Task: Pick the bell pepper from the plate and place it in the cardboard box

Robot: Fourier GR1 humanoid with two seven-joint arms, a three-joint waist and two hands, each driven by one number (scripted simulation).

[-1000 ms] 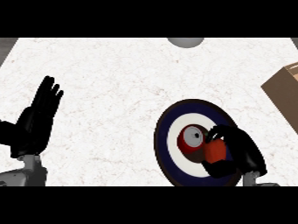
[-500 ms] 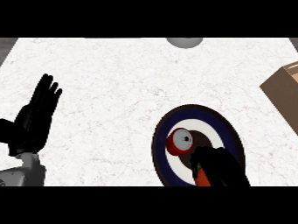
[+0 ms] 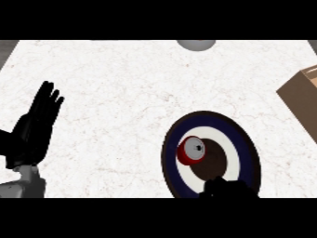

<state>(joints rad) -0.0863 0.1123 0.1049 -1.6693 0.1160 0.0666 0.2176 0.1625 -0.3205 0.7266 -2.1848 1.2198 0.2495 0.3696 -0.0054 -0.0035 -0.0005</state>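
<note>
The round plate [image 3: 241, 139], ringed in dark blue and white, lies on the counter at the lower right. A red round thing with a grey middle [image 3: 192, 150] sits on it, left of its centre. It looks like a can from above, but I cannot tell for sure. Only the top of my right hand [image 3: 227, 188] shows, at the lower edge over the plate's near rim, apart from that red thing. Whether it holds anything is hidden. The cardboard box [image 3: 310, 103] stands at the right edge, partly cut off. My left hand [image 3: 34, 125] rests open at the left, fingers up.
A grey round object [image 3: 196, 44] sits at the counter's far edge, partly cut off. The white speckled counter [image 3: 133, 93] spreads between my left hand, the plate and the box. Darker floor shows past the counter's left corner.
My right hand has drawn back from over the plate to the view's lower edge. The red patch seen under it earlier no longer shows. The left hand has not moved.
</note>
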